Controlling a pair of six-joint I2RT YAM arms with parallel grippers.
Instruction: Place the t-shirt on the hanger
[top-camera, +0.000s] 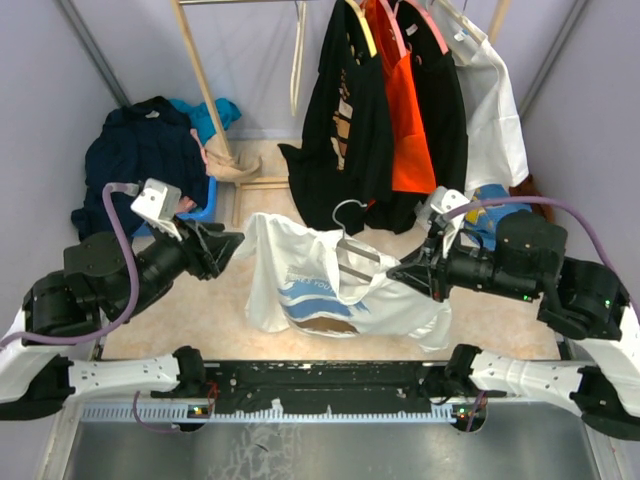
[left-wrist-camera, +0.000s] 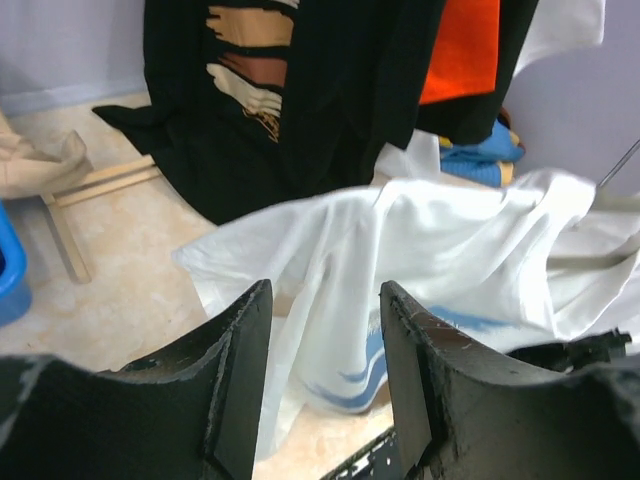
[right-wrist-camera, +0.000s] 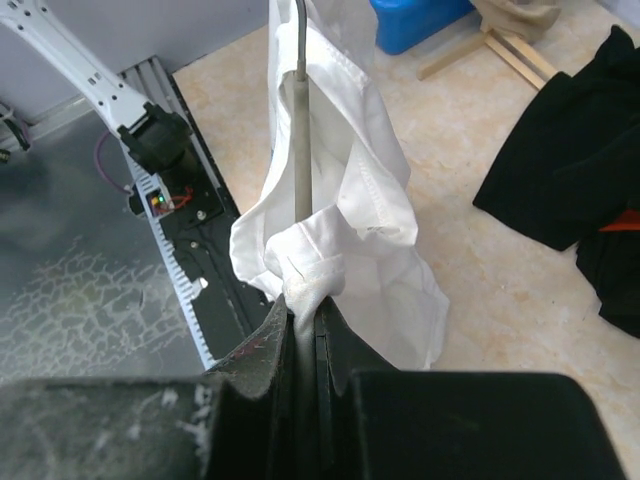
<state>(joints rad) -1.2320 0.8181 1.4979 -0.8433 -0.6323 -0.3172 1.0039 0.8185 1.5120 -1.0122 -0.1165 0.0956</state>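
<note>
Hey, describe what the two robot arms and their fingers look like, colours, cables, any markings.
Both arms have white lower links and bulky black joint housings toward the wrist. A purple cable loops along each arm, and a small white camera mount sits on each wrist. The right arm shows tiny green lights. The fingers are matt black, curved, with scuffed inner faces.

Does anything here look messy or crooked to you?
Yes. The t-shirt hangs bunched and lopsided around the tilted hanger, and the right fingers pinch a wad of its cloth together with the hanger's bar. Dark clothes lie heaped at the back left.
</note>
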